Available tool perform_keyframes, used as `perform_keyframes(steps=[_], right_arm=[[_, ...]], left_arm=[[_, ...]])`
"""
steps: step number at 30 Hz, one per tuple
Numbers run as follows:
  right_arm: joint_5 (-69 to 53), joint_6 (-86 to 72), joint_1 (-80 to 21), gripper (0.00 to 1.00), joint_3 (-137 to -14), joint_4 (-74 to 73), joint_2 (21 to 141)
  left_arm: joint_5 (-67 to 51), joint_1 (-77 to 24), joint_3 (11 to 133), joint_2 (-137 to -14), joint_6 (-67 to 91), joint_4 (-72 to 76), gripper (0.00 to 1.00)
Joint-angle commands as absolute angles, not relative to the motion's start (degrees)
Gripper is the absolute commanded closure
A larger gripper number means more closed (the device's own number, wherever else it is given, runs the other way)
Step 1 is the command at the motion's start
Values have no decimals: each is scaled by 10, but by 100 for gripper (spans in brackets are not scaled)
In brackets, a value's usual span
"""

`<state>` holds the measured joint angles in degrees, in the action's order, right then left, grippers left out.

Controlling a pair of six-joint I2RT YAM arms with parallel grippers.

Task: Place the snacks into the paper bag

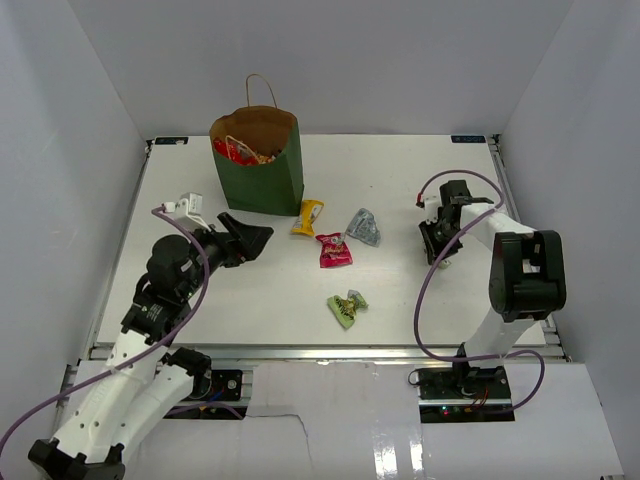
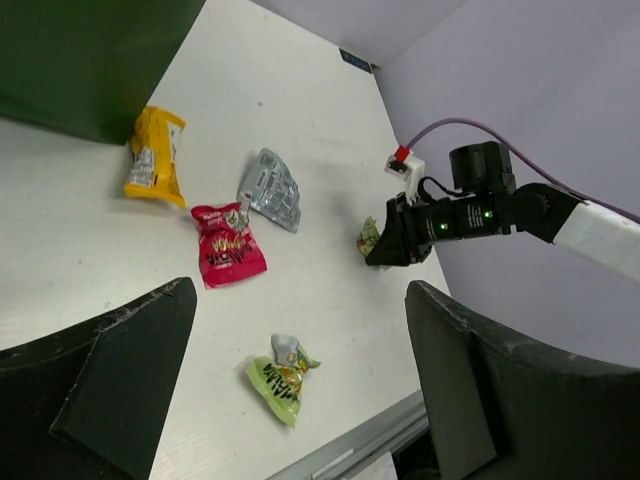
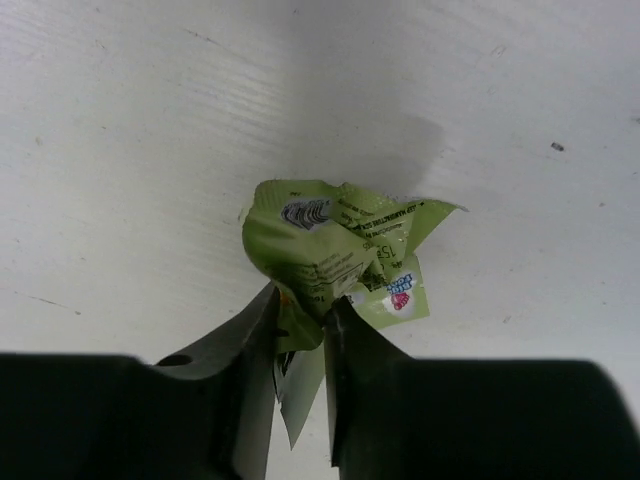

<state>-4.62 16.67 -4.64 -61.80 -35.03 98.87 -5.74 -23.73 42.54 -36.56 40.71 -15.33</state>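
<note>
left gripper [image 1: 256,243] spread wide, held out from the near left corner, right gripper [image 3: 300,318] clamped on light green packet [image 3: 325,245] by right edge

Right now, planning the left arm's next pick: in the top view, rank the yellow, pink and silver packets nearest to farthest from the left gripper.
From the left gripper:
1. yellow packet, just right of it, by the paper bag.
2. pink packet, mid-table.
3. silver packet, farthest right.
</note>
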Motion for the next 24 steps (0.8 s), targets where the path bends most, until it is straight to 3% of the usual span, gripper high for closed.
perform_keyframes(steps=[1, 5, 10, 12, 18, 24], right_arm=[[-57, 168, -48, 78, -631, -319, 962], [-107, 219, -48, 89, -632, -311, 928], [-343, 360, -62, 91, -715, -384, 916], [-405, 394, -81, 92, -803, -408, 935], [-420, 339, -231, 92, -1081, -364, 1024], [-318, 169, -335, 92, -1263, -146, 1135]], left_arm=[[-90, -236, 392, -354, 442, -141, 3], [-126, -236, 346, -358, 456, -134, 3], [-161, -236, 275, -359, 487, -110, 3], [-180, -236, 232, -356, 513, -91, 3], [-208, -236, 162, -358, 562, -27, 3], [-221, -237, 145, -364, 573, -23, 3]])
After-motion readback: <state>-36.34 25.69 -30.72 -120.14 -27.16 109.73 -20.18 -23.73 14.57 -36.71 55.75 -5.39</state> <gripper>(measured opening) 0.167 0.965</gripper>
